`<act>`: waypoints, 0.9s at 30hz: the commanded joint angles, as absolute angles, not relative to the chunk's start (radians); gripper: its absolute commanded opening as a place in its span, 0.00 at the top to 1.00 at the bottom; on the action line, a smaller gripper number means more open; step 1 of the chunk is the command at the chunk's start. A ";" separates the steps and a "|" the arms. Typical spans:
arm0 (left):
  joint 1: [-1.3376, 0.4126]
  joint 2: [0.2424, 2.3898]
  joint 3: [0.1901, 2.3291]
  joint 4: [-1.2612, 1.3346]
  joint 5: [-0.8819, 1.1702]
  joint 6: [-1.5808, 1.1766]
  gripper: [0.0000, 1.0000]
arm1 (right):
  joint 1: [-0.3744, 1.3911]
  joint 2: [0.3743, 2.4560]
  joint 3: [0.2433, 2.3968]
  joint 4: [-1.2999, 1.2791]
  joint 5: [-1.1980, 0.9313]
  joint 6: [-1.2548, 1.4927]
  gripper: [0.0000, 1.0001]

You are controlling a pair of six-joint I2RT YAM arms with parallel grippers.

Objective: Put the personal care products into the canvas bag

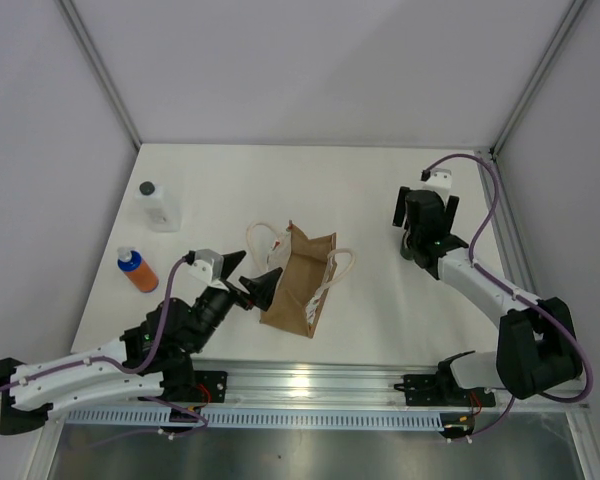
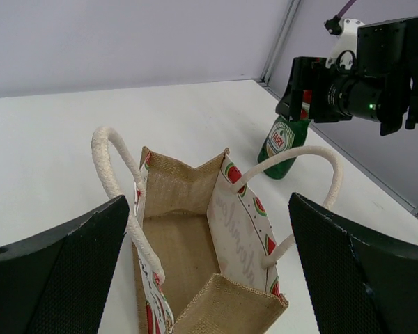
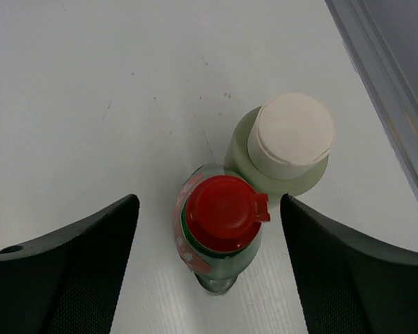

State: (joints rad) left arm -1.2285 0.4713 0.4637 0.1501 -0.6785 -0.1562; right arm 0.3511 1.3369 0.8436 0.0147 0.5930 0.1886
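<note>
Brown canvas bag, top view: mid-counter, in front of the left arm, with nothing seen going into it.
Clear bottle with black cap, top view: upright at the far left of the counter, well apart from the bag.
Orange bottle with blue cap, top view: left edge, nearer than the clear one, untouched.
Left jaws, top view: spread wide just beside the bag's left face, holding nothing.
Right jaws, top view: pointed mostly forward, tilted slightly down, at the right side of the counter; their gap is hidden here.
Bag mouth, left wrist view: open, bare burlap floor showing, no bottle visible inside.
Dark bottle with red cap, left wrist view: standing on the counter under the right arm.
Right jaws, right wrist view: wide on either side of the red cap, with a gap showing on both sides, so no grip yet.
Olive-green bottle with cream cap, right wrist view: right against the red-capped one, outside the jaws.
Progress: none of the four appears bagged.
Left to do: all four, probably the red-capped first.
</note>
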 commanded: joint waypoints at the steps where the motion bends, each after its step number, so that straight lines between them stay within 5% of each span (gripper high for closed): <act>1: -1.232 0.465 0.485 0.186 -0.673 -0.152 0.01 | 0.348 1.362 0.841 0.103 0.592 0.155 0.17; 12: -1.233 0.446 0.472 0.210 -0.640 -0.135 0.01 | 0.347 1.342 0.785 0.207 0.460 0.127 0.35; 27: -1.232 0.436 0.466 0.215 -0.652 -0.126 0.01 | 0.347 1.411 0.793 0.288 0.374 0.130 0.24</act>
State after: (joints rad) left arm -1.2285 0.4450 0.4637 0.1711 -0.6510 -0.1471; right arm 0.3473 1.3762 0.7479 0.2329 0.3759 0.1192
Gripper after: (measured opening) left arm 0.993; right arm 0.756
